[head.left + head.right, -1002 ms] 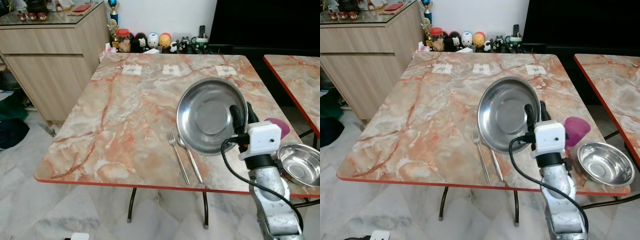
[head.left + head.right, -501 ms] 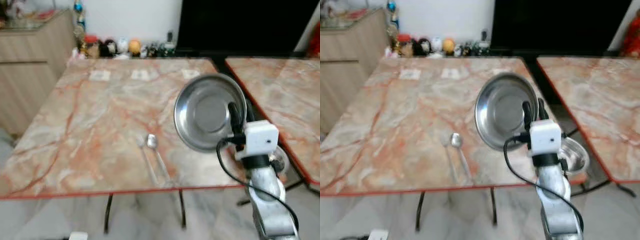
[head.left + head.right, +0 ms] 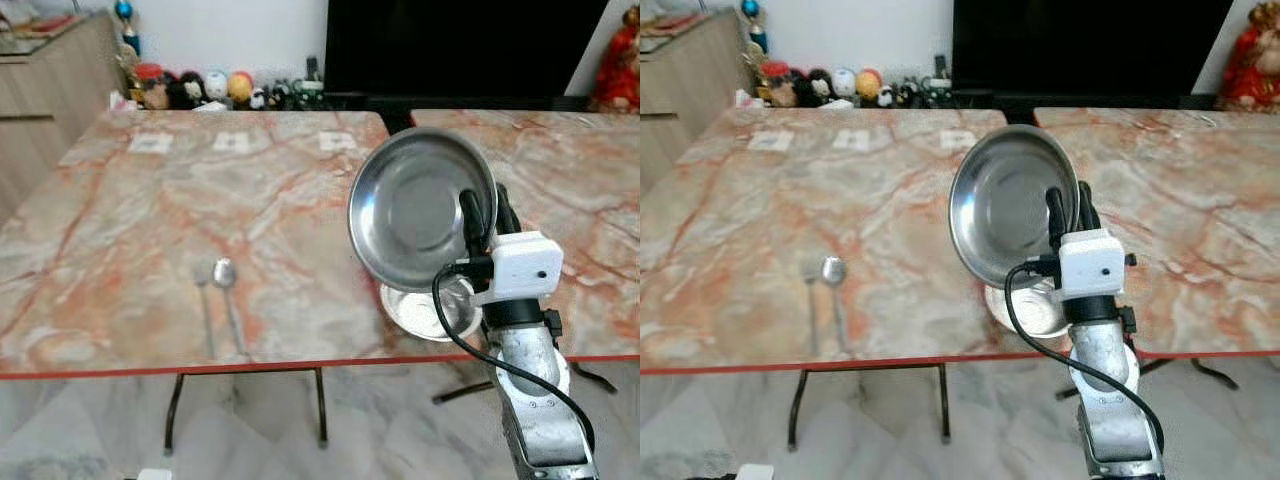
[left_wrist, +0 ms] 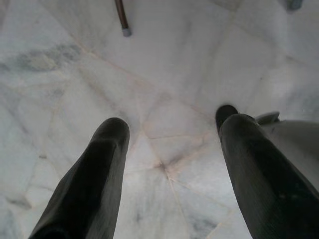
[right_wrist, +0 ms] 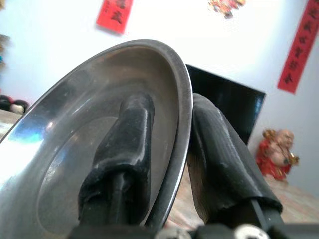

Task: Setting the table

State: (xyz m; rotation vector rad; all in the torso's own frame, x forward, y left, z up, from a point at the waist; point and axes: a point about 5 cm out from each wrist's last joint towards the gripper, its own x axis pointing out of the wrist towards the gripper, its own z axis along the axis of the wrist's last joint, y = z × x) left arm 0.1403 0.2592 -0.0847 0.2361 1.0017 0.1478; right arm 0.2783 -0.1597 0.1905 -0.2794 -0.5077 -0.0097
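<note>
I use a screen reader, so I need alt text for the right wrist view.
The right gripper pinches the rim of a tilted steel plate, one black finger inside it and one behind. Beyond are a white wall with red hangings and a dark screen.

The 2 head views look forward and down across the marble table (image 3: 150, 220), the left wrist view faces the floor (image 4: 164, 89), and the right wrist view sits close against the steel plate (image 5: 75, 149).

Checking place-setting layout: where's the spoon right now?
In the left eye view the spoon lies on the left marble table near its front edge, right beside the fork, well to the robot's left of the held steel plate.
</note>
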